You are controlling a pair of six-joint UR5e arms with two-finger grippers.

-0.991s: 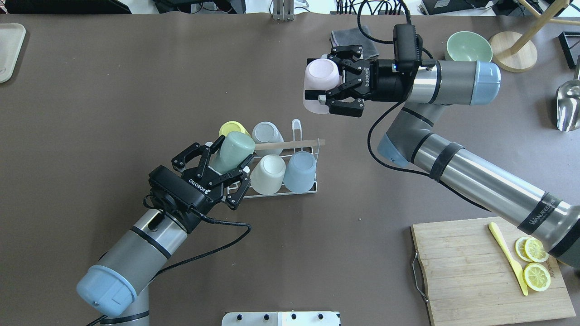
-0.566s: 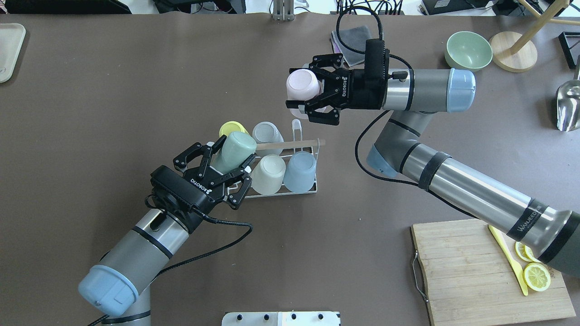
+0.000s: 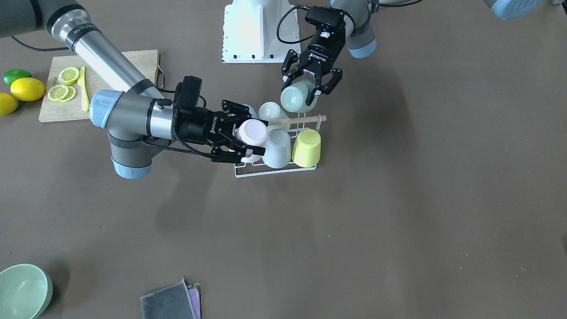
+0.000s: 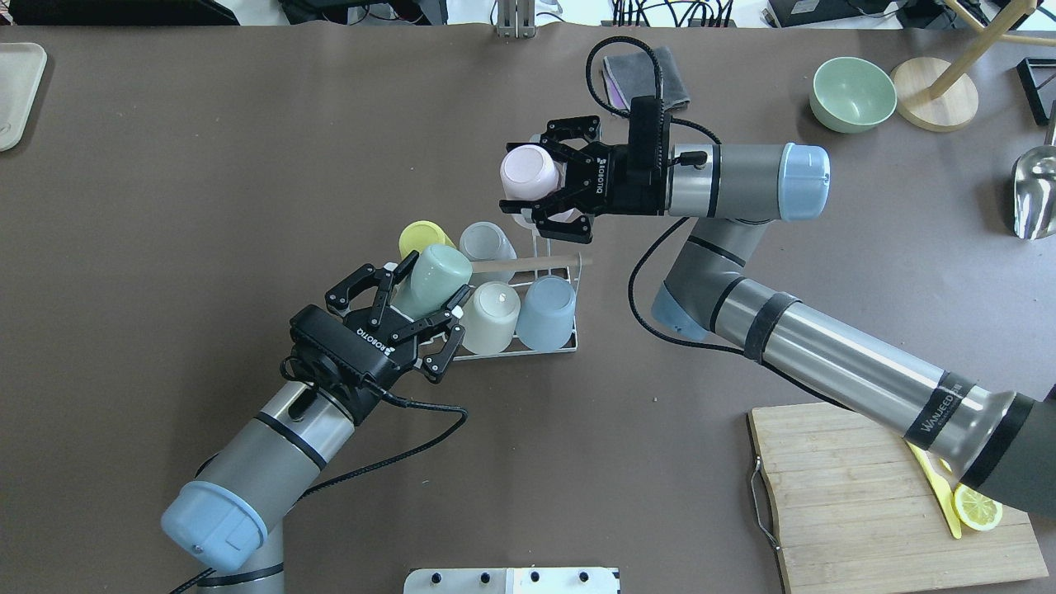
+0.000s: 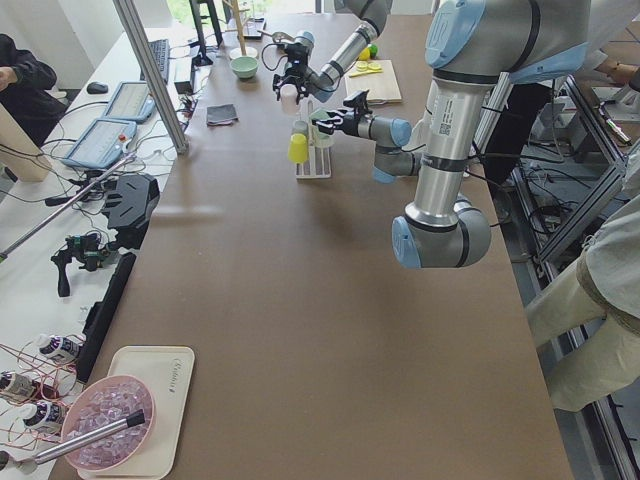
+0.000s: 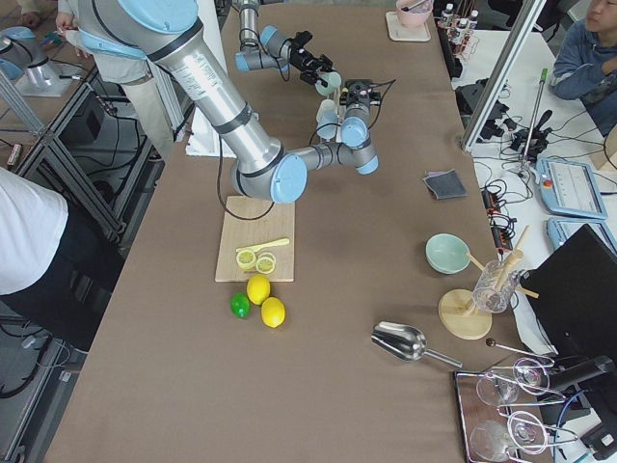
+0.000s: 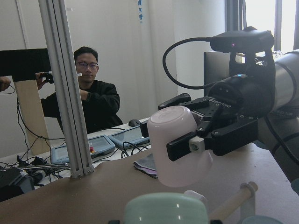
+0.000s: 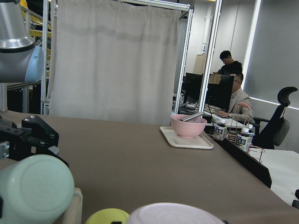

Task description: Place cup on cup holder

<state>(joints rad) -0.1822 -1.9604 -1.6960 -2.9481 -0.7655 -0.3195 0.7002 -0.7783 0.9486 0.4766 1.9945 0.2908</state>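
OK, your right gripper (image 4: 544, 183) is clamped on the pink cup (image 4: 528, 169), fingers pinching its sides, cup turned base-up w/ mouth facing down. On the overhead cam it sits at the far side of the cup holder (image 4: 528, 353), right by the tall wire loop at that end. Front cam puts it in line w/ the far row, just beside the grey cup (image 3: 277, 148). Left wrist cam: the pink rim looks just above a white prong tip (image 7: 196, 195). Touching or not, can't tell.

Your left gripper (image 3: 304, 91) is closed round the mint cup (image 3: 293, 98). Cup is tilted, base pointing up and away from the wrist, at the holder's left end on the near row. Seated on a prong or only held over it? Can't tell, its mouth is hidden.

On the holder: yellow cup (image 4: 421, 238) and grey cup in the far row, cream cup (image 4: 491, 318) and blue cup (image 4: 549, 312) in the near row, all upside down. Wooden rod (image 4: 536, 264) runs along the top btw the rows.

Elsewhere: cutting board (image 4: 841, 495) w/ lemon slice (image 4: 978, 507) under your right arm. Green bowl (image 4: 852, 93) and folded cloth (image 4: 652, 78) sit at the far edge, well apart from the holder.
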